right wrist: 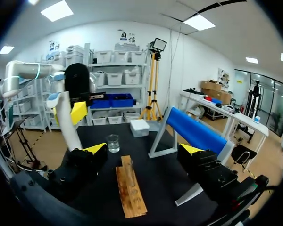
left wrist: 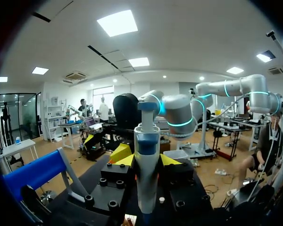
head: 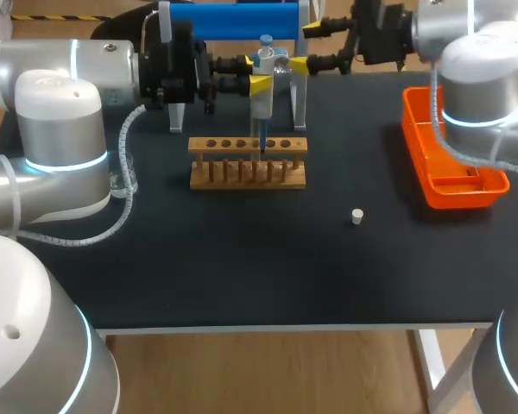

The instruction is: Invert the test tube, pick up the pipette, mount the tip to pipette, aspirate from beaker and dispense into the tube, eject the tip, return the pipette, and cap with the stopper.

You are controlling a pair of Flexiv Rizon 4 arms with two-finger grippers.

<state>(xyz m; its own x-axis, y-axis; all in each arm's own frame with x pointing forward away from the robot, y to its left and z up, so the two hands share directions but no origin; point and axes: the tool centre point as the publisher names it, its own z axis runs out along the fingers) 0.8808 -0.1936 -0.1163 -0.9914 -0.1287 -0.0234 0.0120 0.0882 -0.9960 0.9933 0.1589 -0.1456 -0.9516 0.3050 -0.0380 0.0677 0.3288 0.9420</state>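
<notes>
Pipette point(head: 263, 82) grasped by left claw point(left wrist: 146, 157), upper centre of frame; long axis vertical, lower end directly over wooden rack point(head: 248, 161). Right claw point(right wrist: 143, 149) released, empty, just beside pipette.

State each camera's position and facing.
Head view: above and behind, looking down on the black table; left arm and right arm enter from its sides.
Left wrist view: facing the right arm; its fingers grip the white-and-blue pipette.
Right wrist view: facing the wooden tube rack; its open fingers show.
All share the pipette.

Pipette point(head: 262, 95) above rack point(head: 248, 172), beaker point(right wrist: 113, 143) left of it, stopper point(head: 356, 216) front-right, tray point(head: 414, 138) far right
</notes>
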